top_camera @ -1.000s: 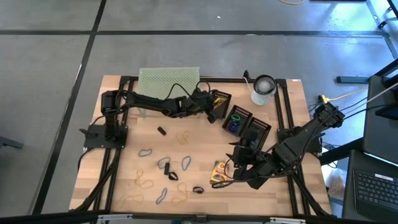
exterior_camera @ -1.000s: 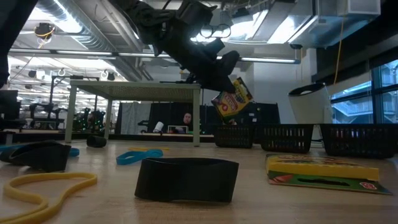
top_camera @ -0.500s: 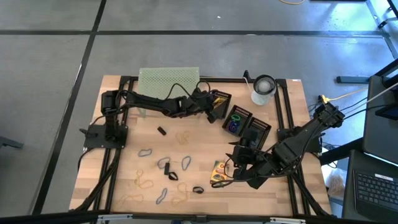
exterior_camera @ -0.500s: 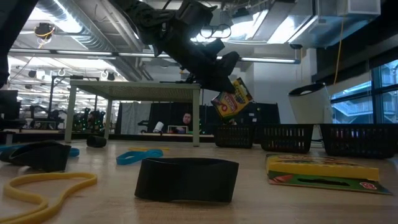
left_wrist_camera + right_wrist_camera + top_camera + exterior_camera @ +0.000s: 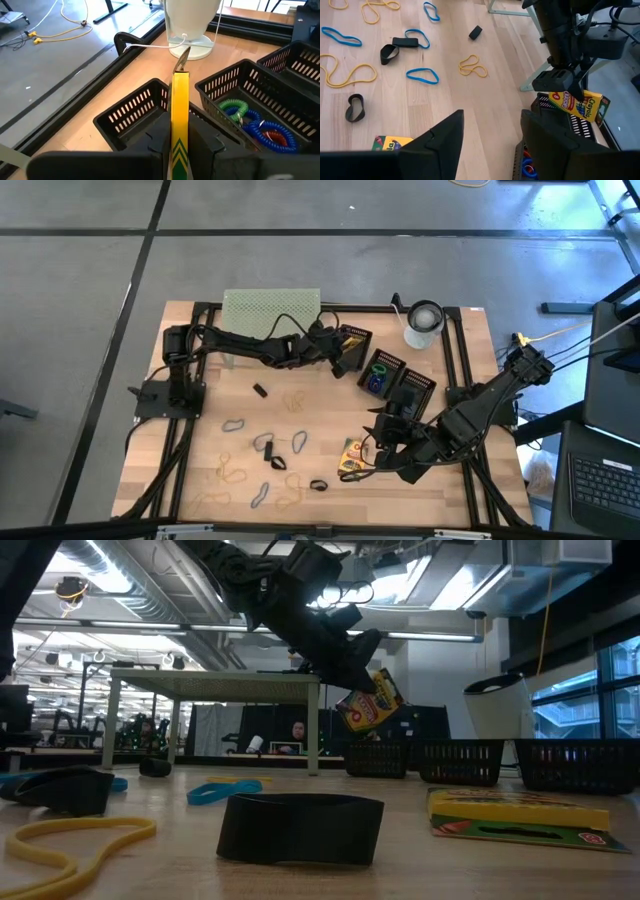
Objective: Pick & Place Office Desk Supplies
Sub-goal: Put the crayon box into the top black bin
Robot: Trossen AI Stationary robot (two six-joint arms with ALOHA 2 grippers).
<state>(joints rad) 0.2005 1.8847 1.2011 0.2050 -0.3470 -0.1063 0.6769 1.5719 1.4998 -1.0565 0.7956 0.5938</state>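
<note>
Crayons aloft: the left gripper (image 5: 362,658) is clamped on a yellow-green cardboard crayon box (image 5: 370,708), held above a black slotted plastic basket (image 5: 142,107) at the table's far side. The right gripper (image 5: 492,137), fingers apart, hovers beside a second crayon box (image 5: 352,459) lying on the light wooden table (image 5: 330,415).

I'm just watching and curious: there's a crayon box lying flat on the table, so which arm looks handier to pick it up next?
The right. Its open gripper hovers beside that crayon box, while the left gripper already holds another crayon box over the black baskets.
</note>
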